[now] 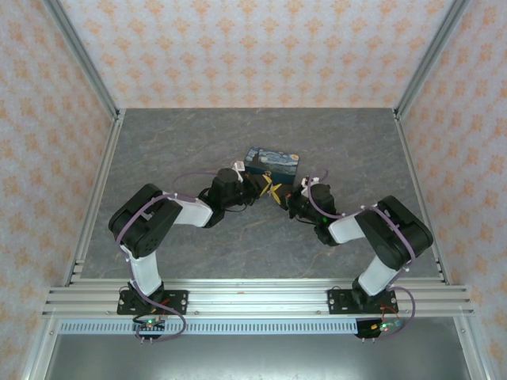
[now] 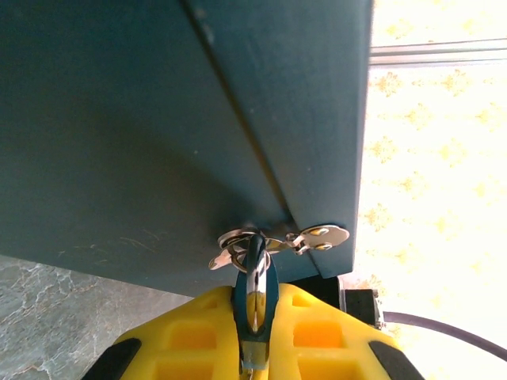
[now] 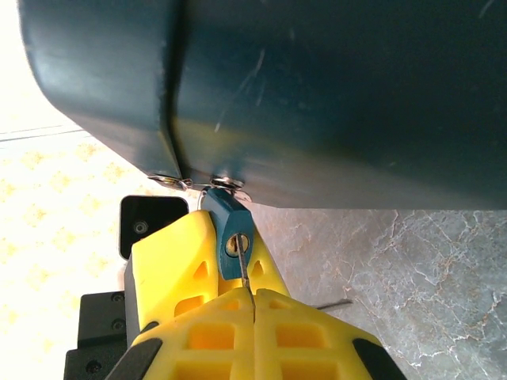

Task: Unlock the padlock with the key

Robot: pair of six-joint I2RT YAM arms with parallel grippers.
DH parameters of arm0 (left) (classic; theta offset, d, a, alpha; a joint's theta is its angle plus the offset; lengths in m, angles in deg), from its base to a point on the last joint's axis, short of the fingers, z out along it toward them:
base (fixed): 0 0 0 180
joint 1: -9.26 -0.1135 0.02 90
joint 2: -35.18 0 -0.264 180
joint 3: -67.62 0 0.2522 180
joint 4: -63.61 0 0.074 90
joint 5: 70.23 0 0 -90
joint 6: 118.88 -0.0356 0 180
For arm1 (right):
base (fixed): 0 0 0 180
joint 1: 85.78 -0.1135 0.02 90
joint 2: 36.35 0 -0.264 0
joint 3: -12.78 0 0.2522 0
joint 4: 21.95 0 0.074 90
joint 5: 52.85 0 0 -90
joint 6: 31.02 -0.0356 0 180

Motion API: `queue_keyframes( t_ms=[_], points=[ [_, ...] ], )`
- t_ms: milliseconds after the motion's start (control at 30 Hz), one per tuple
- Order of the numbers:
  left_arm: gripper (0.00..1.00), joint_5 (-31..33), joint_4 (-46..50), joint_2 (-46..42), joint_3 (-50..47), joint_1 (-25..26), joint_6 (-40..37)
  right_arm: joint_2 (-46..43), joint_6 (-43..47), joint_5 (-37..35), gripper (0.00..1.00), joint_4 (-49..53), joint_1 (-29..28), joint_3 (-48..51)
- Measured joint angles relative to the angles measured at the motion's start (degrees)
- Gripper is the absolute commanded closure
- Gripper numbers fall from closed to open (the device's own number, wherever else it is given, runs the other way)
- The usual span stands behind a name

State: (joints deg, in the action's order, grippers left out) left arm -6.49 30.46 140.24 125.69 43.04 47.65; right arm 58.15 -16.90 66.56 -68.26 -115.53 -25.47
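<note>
**Inspector:** One key, tip apparently seated in the keyhole of the padlock, pinched edge-on by the right gripper. Why?

**Assessor:** Likely to turn it. The left gripper clamps the padlock from 9 o'clock, steadying it under the hasp. The box sits at 12 o'clock.

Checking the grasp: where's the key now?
Right wrist view, centre: the key is pinched in the right end effector, tip at the keyhole of the padlock below the box.
</note>
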Motion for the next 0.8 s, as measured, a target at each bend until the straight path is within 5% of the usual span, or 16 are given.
queue_keyframes(
  t_ms=[800],
  points=[
    [1.00,-0.1,0.0,0.0,0.0,0.5,0.0,-1.4,0.1,1.1,1.00,0.1,1.9,1.6]
  ],
)
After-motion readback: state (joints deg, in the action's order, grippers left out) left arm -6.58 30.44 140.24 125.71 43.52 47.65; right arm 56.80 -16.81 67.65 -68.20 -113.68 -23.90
